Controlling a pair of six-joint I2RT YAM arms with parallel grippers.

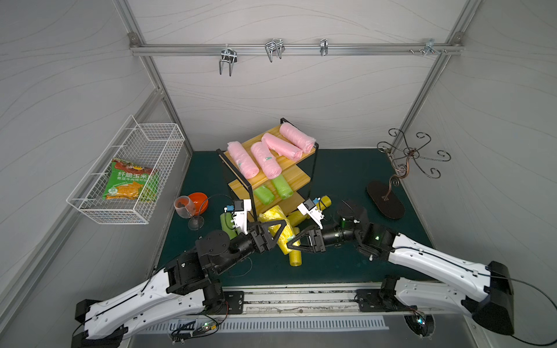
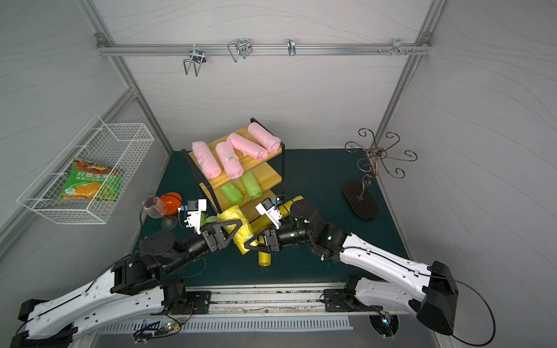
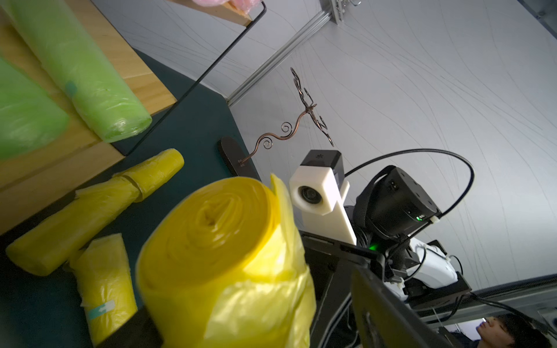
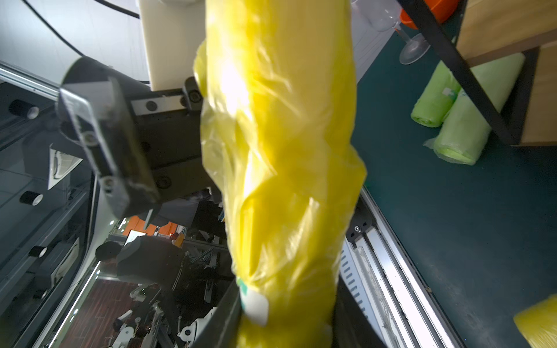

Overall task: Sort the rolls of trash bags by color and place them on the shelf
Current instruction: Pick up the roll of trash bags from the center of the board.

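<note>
A yellow roll [image 1: 275, 215] [image 2: 235, 215] hangs above the mat between both grippers. My right gripper [image 4: 283, 316] [image 1: 291, 241] is shut on it, with a finger pressed against each side. My left gripper [image 3: 250, 325] [image 1: 280, 233] is open around its other end [image 3: 223, 241]; one finger [image 3: 373, 313] stands clear of the plastic. The shelf [image 1: 294, 177] holds several pink rolls [image 1: 242, 159] on the top board and two green rolls [image 1: 281, 186] on the middle board. Two yellow rolls [image 1: 295, 257] [image 3: 90, 211] and two green rolls [image 4: 470, 126] lie on the mat.
A white wire basket [image 1: 156, 141] on the left wall holds a snack packet [image 1: 129, 180]. A wine glass [image 1: 185, 208] and an orange bowl [image 1: 199, 200] stand left of the shelf. A scrolled metal stand [image 1: 385, 199] is at the right.
</note>
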